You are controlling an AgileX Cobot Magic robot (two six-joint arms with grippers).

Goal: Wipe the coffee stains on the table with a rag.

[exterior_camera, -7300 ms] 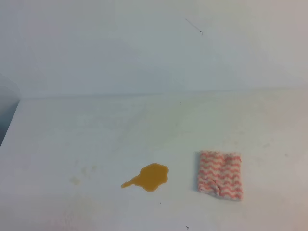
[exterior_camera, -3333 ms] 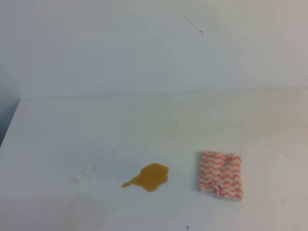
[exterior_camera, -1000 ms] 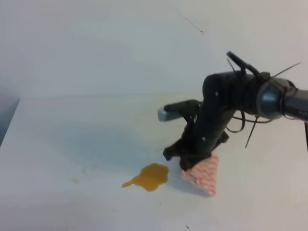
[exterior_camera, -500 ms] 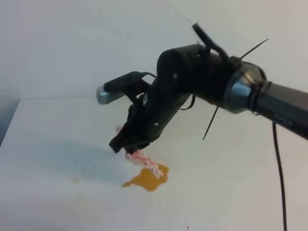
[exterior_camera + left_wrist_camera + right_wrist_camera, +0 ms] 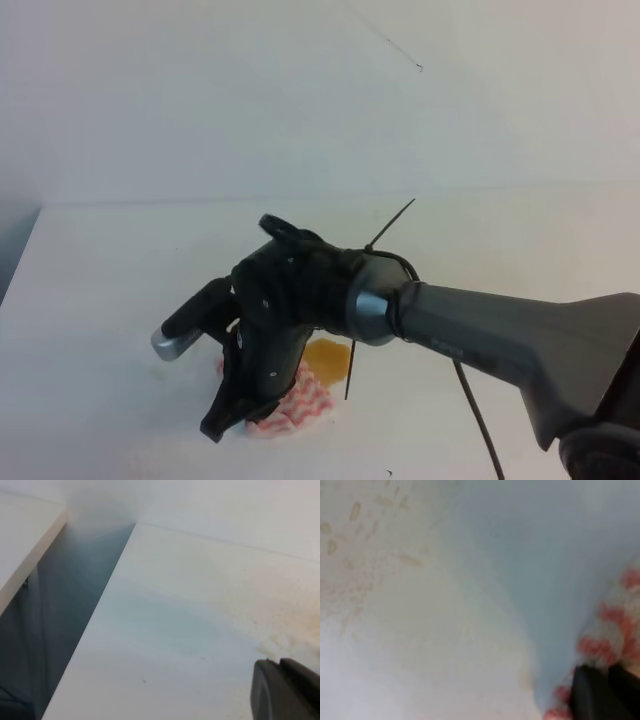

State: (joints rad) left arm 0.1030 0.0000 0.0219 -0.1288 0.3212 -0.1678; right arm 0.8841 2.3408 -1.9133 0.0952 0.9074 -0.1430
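The white table (image 5: 120, 270) carries the coffee stains (image 5: 328, 358), an amber puddle partly hidden behind my right arm. My right gripper (image 5: 238, 415) reaches across from the right and is shut on the red and white zigzag rag (image 5: 295, 405). It presses the bunched rag onto the table at the puddle's front left, over its tail. In the right wrist view the rag (image 5: 615, 625) shows at the right edge above a dark fingertip (image 5: 600, 697). My left gripper (image 5: 287, 692) shows only as a dark piece at the bottom right of the left wrist view, over bare table (image 5: 190, 630).
The table's left edge (image 5: 95, 620) drops into a dark gap beside a white ledge (image 5: 25, 550). A white wall (image 5: 300, 100) stands behind the table. Faint yellowish smudges (image 5: 350, 530) mark the tabletop near the rag.
My right gripper has swung the rag left and down, from hanging over the puddle to pressing on the table at its front left. The puddle's tail is now covered.
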